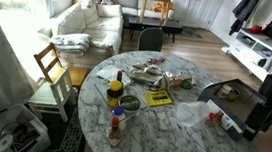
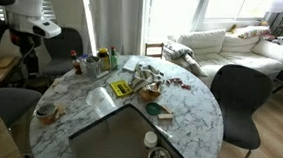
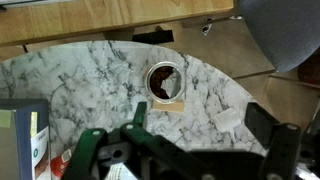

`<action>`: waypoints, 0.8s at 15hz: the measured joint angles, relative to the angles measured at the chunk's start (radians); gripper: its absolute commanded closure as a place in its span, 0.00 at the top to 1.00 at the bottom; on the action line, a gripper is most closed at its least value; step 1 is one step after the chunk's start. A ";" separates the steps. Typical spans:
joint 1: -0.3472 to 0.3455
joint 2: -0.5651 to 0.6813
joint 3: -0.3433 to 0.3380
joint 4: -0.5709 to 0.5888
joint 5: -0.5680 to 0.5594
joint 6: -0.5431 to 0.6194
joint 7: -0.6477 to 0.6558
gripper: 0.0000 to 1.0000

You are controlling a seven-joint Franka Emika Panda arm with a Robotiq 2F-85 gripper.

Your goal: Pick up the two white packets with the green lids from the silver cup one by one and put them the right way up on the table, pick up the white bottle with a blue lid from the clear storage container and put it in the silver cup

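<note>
Gripper [image 3: 190, 145] fingers [image 3: 92, 150] are spread wide, holding nothing, over the tabletop [image 1: 165, 139] edge on the robot's side. Silver cup [image 1: 129, 108] looks to sit in the bottle cluster, just beside the yellow bottle [image 1: 116, 86], well apart from the fingers, across the tabletop. It's not in wrist view, which shows a dark-filled jar next to a small tan piece, a box and other items. Cup is upright, long axis vertical, mouth up. Green at its top is likely the packet lids, too small to tell orientation. My call: long reach across, then a straight-down approach.
</note>
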 measured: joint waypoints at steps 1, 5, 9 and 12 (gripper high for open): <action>0.000 0.000 0.000 0.000 0.000 0.000 0.000 1.00; 0.000 0.000 0.000 0.000 0.000 0.000 0.000 1.00; 0.003 0.010 0.007 0.009 -0.011 0.026 -0.050 1.00; 0.031 0.089 0.027 0.071 -0.031 0.102 -0.165 1.00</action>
